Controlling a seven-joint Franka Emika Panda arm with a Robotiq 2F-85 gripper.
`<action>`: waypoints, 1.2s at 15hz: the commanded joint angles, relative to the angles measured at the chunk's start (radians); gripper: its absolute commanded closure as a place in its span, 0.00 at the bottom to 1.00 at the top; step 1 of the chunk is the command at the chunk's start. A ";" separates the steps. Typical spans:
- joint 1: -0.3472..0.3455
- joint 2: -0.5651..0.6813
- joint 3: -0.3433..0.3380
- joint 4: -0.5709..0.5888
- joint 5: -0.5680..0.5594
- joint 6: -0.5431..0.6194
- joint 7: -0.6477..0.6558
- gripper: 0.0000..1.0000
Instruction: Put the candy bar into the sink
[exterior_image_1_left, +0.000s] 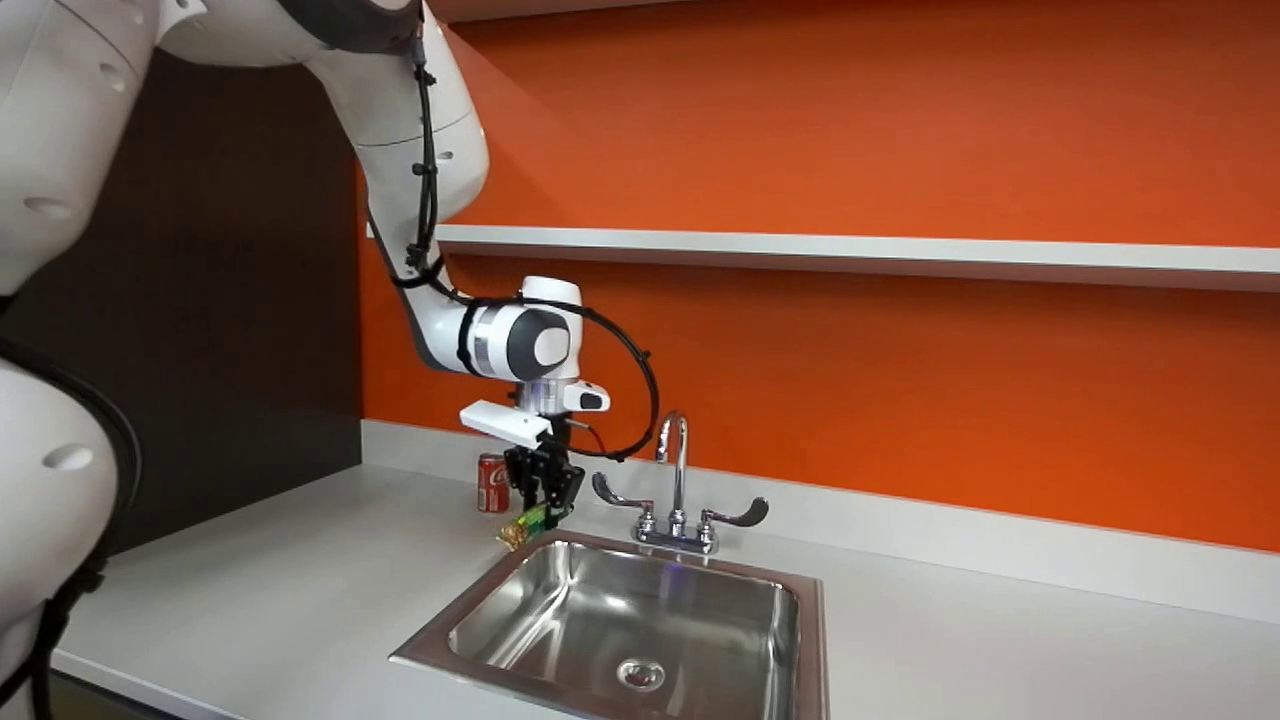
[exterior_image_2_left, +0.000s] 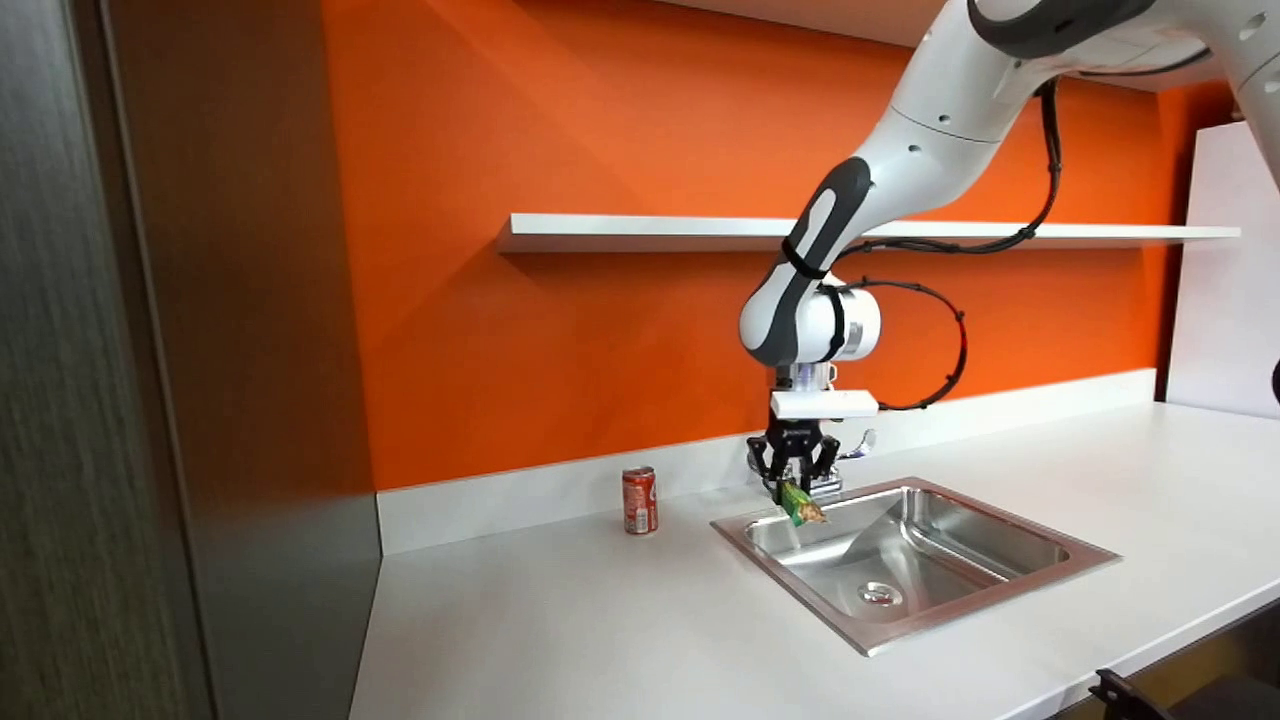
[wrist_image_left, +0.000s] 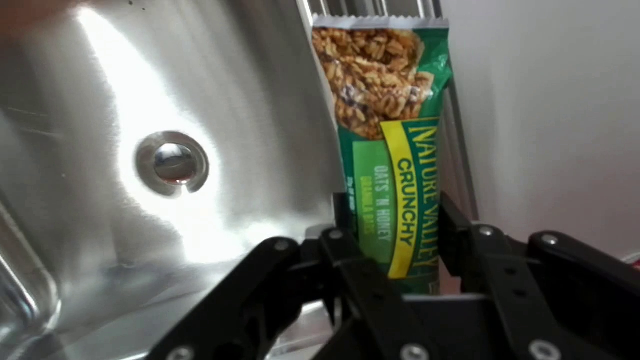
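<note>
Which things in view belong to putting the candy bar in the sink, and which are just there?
On the job:
bar, held off the counter
gripper, closed on it
sink, where it goes

Just there:
can, standing on the counter
shelf, above the sink

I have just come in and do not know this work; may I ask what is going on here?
A robot arm is holding a granola bar in green wrapping with its gripper. The bar is near a back corner of the sink; in the wrist view it overlaps the sink's edge, but it is not yet in the sink. A red can stands on the counter.
</note>
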 joint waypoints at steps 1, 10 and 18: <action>-0.048 -0.008 -0.010 -0.019 0.050 0.001 -0.014 0.82; -0.099 0.075 -0.043 -0.009 0.105 0.062 0.004 0.82; -0.097 0.199 -0.067 0.030 0.090 0.147 0.021 0.82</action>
